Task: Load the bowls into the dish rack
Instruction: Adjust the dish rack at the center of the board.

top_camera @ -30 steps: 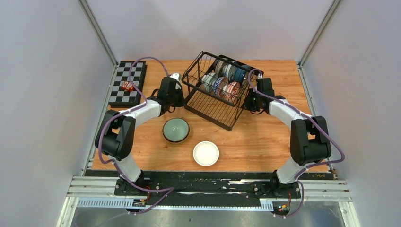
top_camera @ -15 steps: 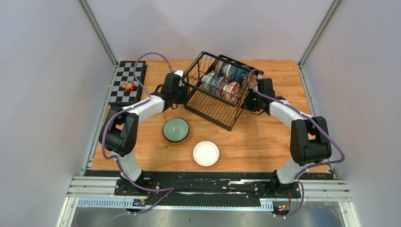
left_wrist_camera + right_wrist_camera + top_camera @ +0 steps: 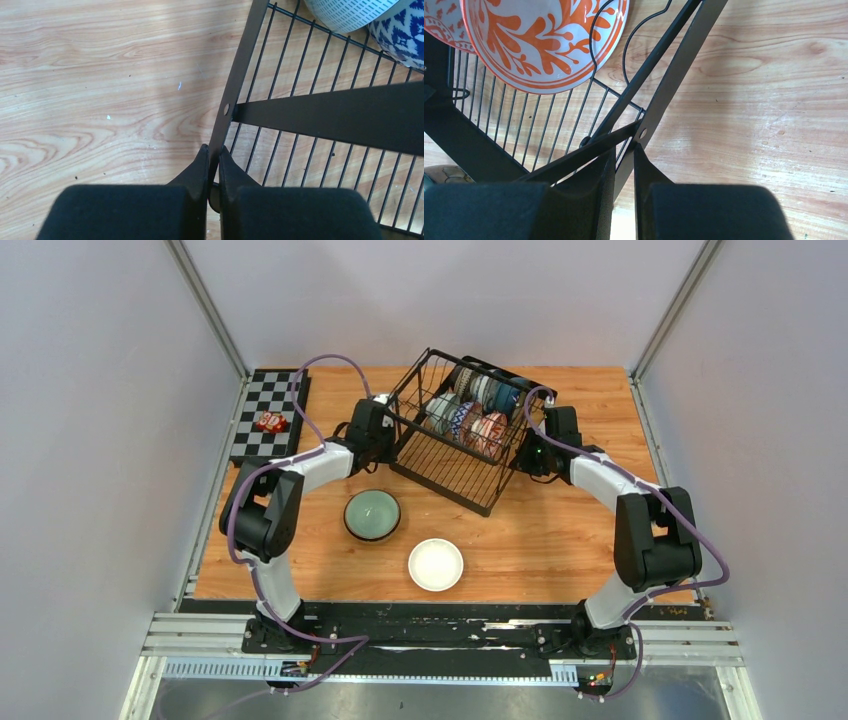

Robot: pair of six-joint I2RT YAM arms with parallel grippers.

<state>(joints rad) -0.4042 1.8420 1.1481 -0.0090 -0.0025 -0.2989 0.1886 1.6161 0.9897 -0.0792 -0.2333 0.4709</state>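
Top external: black wire dish rack (image 3: 450, 468), patterned ceramic bowls (image 3: 470, 415) inside, sits far-centre; pale green round bowl (image 3: 372, 515) and white round bowl (image 3: 436, 564) lie nearer. Left wrist: left gripper (image 3: 214, 151) pinches its left rim. Right wrist: right gripper (image 3: 624, 150) clamps its right rim.

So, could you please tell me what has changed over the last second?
The left gripper moved right to the left edge of the rack and closed on its frame bar. The right gripper stayed clamped on the rack's right side; the rack, green bowl and white bowl did not move.
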